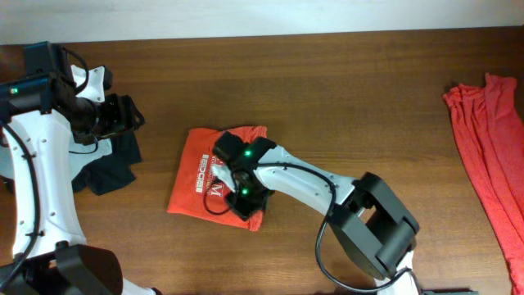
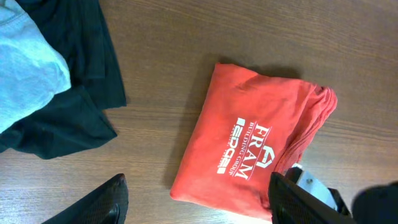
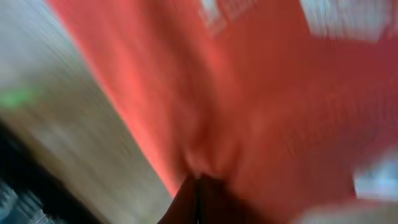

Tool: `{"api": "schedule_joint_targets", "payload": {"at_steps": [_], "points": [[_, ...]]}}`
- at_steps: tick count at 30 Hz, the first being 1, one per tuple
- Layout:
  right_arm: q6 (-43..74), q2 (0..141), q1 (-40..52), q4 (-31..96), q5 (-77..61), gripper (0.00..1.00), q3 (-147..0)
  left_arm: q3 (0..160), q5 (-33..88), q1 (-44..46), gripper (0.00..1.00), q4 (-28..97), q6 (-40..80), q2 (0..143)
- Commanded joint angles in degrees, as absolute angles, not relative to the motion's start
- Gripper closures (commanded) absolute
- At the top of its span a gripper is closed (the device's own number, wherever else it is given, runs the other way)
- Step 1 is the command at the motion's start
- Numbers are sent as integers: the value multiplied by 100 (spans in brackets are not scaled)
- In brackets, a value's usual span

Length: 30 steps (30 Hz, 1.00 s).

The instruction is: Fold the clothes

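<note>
The clothes (image 1: 201,176) are an orange-red T-shirt with white lettering, lying folded into a small rectangle at the table's middle. In the left wrist view the clothes (image 2: 249,143) lie flat with bunched layers along the right edge. My right gripper (image 1: 243,190) sits on the shirt's right side. The right wrist view is blurred, but it shows the right gripper (image 3: 198,190) with its fingers pressed together and red fabric puckered at the tips. My left gripper (image 1: 133,113) hovers open at the far left, apart from the shirt, and its fingers (image 2: 112,200) hold nothing.
Dark navy garments (image 2: 74,106) and a pale grey-blue tee (image 2: 25,68) lie heaped at the left, under my left arm. Another orange-red cloth (image 1: 491,147) lies spread at the table's right edge. Bare wood (image 1: 344,98) stretches between the shirt and that cloth.
</note>
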<state>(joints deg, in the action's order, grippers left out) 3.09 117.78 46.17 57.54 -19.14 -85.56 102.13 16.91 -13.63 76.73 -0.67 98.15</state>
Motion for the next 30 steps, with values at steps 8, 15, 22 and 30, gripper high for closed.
{"api": "schedule_joint_targets", "payload": {"at_steps": [8, 15, 22, 30], "points": [[325, 11301, 3964, 6267, -1649, 96, -8597, 10313, 1671, -1367, 28, 7649, -137, 9778], [336, 11194, 3983, 4748, -2810, 96, -8613, 10313, 1671, -1367, 28, 7649, -134, 9778], [408, 11756, 4125, 4187, -1588, 96, -8602, 10313, 1671, -1367, 28, 7662, -134, 9778], [539, 11869, 3763, 5605, -930, 96, -8600, 10313, 1671, -1367, 28, 7671, -134, 9778]]}}
